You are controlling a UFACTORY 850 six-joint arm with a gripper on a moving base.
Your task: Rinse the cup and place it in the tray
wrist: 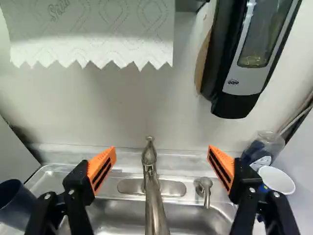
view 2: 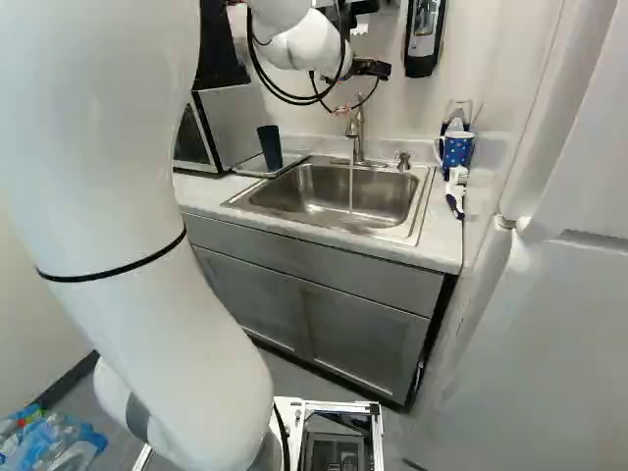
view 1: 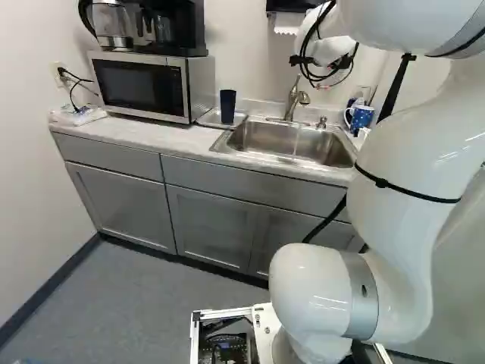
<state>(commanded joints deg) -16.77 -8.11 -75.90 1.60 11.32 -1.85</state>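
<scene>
Okay, so my gripper (view 2: 371,69) is released, nothing in its grasp. From the wrist view, the gripper (wrist: 162,152) has its two orange pads (wrist: 102,169) spread wide, and the faucet (wrist: 154,205) shows up in line with the gap between them. Water's running from it in a thin stream down into the steel sink (view 2: 343,201). The dark blue tumbler (view 1: 227,106) isn't in my grip at all: it's standing upright, mouth up, on the metal tray (view 2: 251,169), right between the sink and the microwave (view 1: 144,83). There's a coffee maker (view 1: 114,30) on top of that microwave.

Back of the sink, beside the faucet, I've got a little soap pump (wrist: 204,190). The blue mug with white spots (view 2: 456,149) sits at the other end of the sink from the tumbler. Up on the wall ahead: a hanging paper towel (wrist: 93,34) and a black-and-gray soap dispenser (wrist: 249,63).
</scene>
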